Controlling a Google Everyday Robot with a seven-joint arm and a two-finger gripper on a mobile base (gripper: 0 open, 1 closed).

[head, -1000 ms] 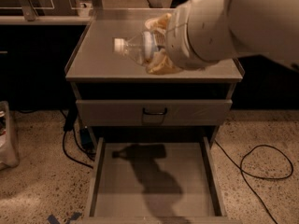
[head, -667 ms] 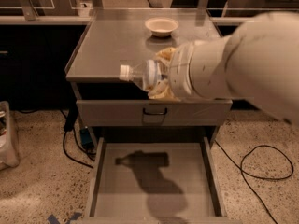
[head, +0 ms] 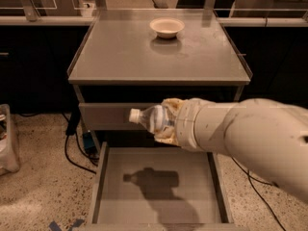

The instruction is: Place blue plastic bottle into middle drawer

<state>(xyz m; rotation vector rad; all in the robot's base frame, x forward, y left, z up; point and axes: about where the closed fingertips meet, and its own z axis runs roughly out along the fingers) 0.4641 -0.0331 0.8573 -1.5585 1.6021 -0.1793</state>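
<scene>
I can read no words, brands or numbers anywhere. The bottle (head: 148, 118) in my tool (head: 166, 122) carries a pale label, but I cannot make out its print. My tool is at the middle of the view, closed around the bottle, cap toward 9 o'clock, above the open drawer (head: 97, 182) at 6 o'clock.

the gripper (head: 167, 125), cream-yellow with tan smudges, hangs above the middle drawer (head: 118, 198) and clasps the blue plastic bottle (head: 148, 119), which is clear with a white cap and a white-and-pale-blue label. the arm (head: 240, 138) is off-white with faint dark scuffs. the middle drawer is plain grey, with a dark bottle-shaped shadow on its floor. the cabinet top (head: 144, 57) is smooth grey-beige and the bowl (head: 166, 27) is white. the ground (head: 38, 196) is speckled beige, crossed by black cables (head: 72, 155) and marked with blue tape (head: 62, 224).
</scene>
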